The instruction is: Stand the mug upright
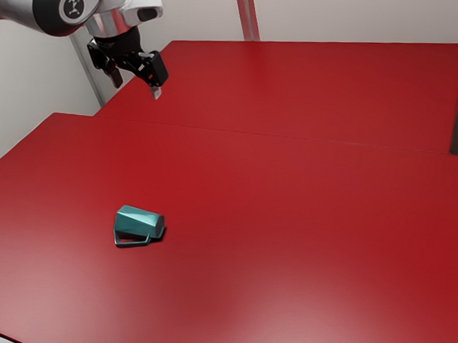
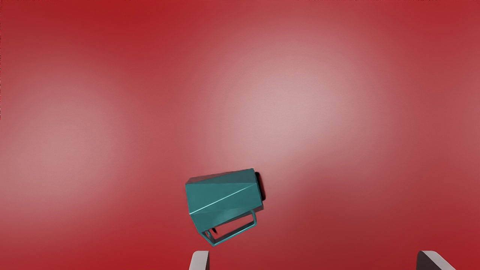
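High above the table, at the exterior view's upper left, the black gripper [image 1: 136, 91] hangs with nothing held. A teal faceted mug [image 1: 139, 222] lies on its side on the red table, well below the gripper and apart from it. In the wrist view the gripper [image 2: 313, 260] is open, its two fingertips wide apart. The mug [image 2: 225, 198] shows there beyond the fingertips, closer to one of them, and its angular handle is on the side facing the fingers.
The red tabletop [image 1: 287, 219] spreads around the mug. Behind it in the exterior view lies another red surface [image 1: 314, 92], with pale walls [image 1: 355, 18] beyond.
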